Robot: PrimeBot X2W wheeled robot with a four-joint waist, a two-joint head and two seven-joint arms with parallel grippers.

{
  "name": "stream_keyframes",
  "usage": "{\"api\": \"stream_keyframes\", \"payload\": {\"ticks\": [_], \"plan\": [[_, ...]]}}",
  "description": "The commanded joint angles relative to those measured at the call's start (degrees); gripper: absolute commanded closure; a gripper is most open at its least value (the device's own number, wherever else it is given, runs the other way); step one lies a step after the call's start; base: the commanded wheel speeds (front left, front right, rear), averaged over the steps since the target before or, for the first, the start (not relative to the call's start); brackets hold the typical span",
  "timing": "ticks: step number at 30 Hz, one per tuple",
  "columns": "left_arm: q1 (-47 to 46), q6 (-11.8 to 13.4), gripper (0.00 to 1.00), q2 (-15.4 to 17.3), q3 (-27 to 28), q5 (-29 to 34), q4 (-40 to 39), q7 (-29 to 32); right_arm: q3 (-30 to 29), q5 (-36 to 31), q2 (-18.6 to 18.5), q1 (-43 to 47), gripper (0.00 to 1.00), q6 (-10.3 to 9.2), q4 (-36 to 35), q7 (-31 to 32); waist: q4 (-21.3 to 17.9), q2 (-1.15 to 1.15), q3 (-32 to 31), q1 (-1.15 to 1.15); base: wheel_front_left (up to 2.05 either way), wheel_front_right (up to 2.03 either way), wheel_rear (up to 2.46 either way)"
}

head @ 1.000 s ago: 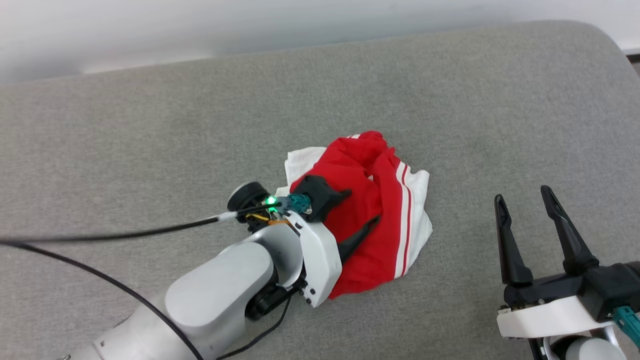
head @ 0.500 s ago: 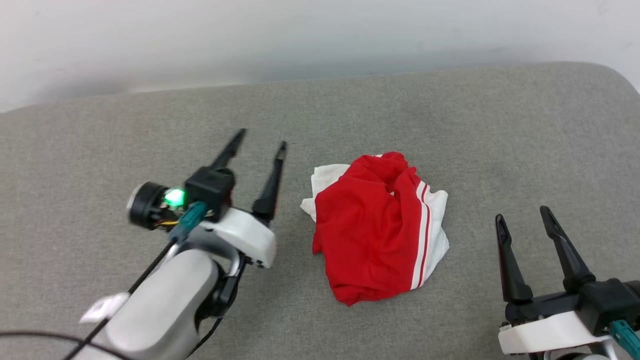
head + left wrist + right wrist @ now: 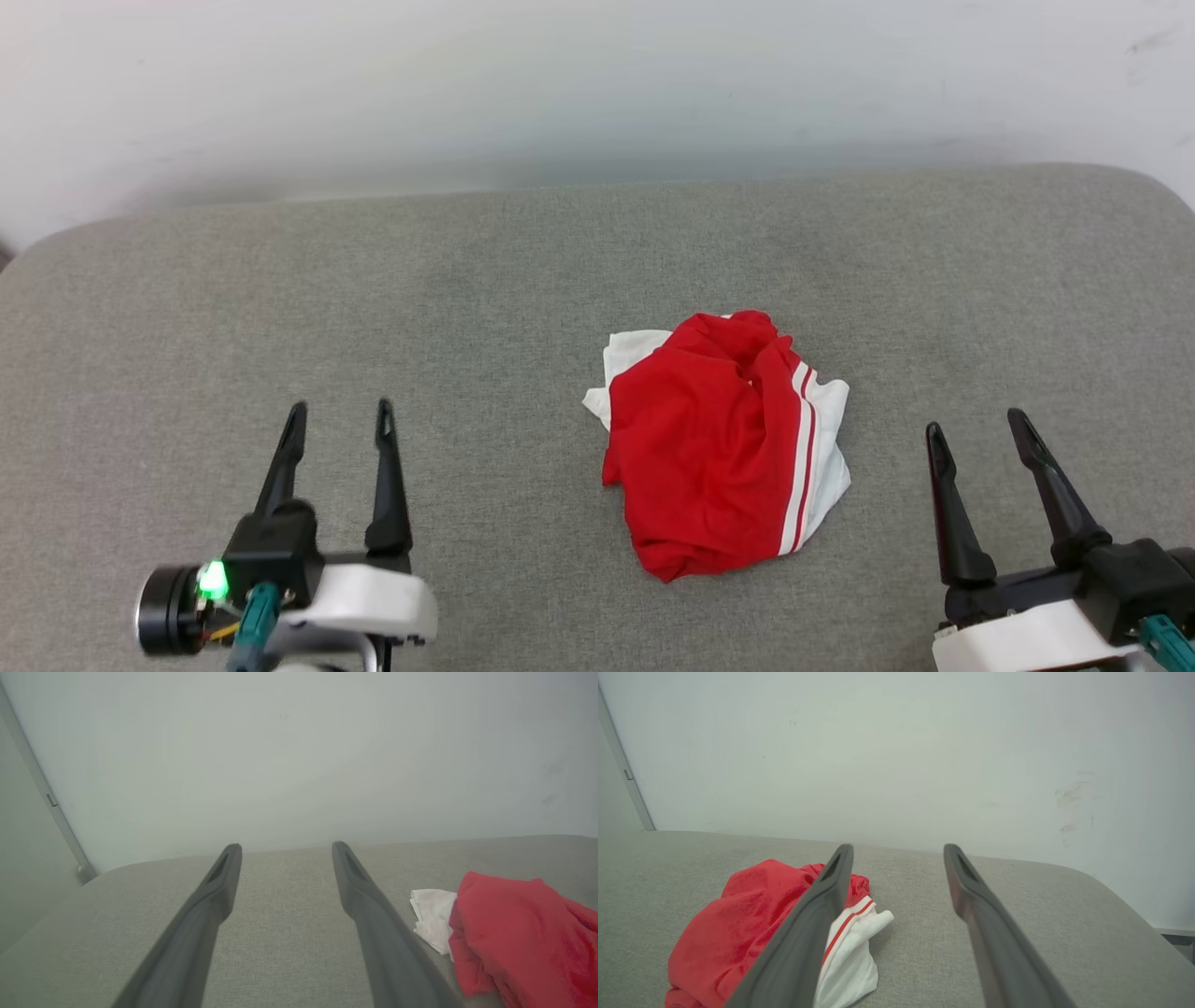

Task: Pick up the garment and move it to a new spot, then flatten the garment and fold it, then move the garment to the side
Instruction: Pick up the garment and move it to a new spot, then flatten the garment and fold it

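Between left claw (image 3: 340,407) and right claw (image 3: 974,422), bunched garment (image 3: 709,448), inner folds hidden

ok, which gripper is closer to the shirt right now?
The right gripper: open, it sits just off the striped white edge of the garment. The left gripper, also open, is much farther off on the opposite side.

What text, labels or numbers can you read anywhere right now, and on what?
None can be read.
The crumpled red T-shirt with white striped sleeves shows no lettering on its exposed folds in any view.
The grey fabric cushion and the white wall carry no print. The grey scuffs on the wall are marks, not writing.
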Motion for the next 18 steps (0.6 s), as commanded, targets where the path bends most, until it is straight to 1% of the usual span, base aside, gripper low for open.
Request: {"api": "stream_keyframes", "payload": {"ticks": [1,9,14,15,18], "plan": [[2.61,-1.05,0.00,-1.26,1.94,1.26,-0.59,-0.14,-0.06,0.24,0.13,0.92,0.00,-0.04,0.10,-0.12,0.17,0.00,-0.49,0.00,0.00,0.00,0.00],[10.10,-5.83,0.00,-6.55,8.32,6.53,-1.26,-0.14,-0.32,2.52,0.13,2.21,0.00,-0.04,0.53,-0.12,0.19,0.00,-2.22,0.00,0.00,0.00,0.00],[12.41,-8.95,0.00,-9.21,10.60,9.45,-0.66,-0.15,-0.02,3.24,0.13,3.46,0.00,-0.04,0.82,-0.12,0.20,0.00,-3.09,0.00,0.00,0.00,0.00],[12.41,-8.95,0.00,-9.21,10.60,9.45,-0.66,-0.15,-0.02,3.24,0.13,3.46,0.00,-0.04,0.82,-0.12,0.20,0.00,-3.09,0.00,0.00,0.00,0.00],[13.29,-10.34,0.00,-10.63,11.87,10.83,-0.18,-0.15,0.05,3.82,0.13,4.07,0.00,-0.04,0.85,-0.12,0.18,0.00,-3.54,0.00,0.00,0.00,0.00]]}}
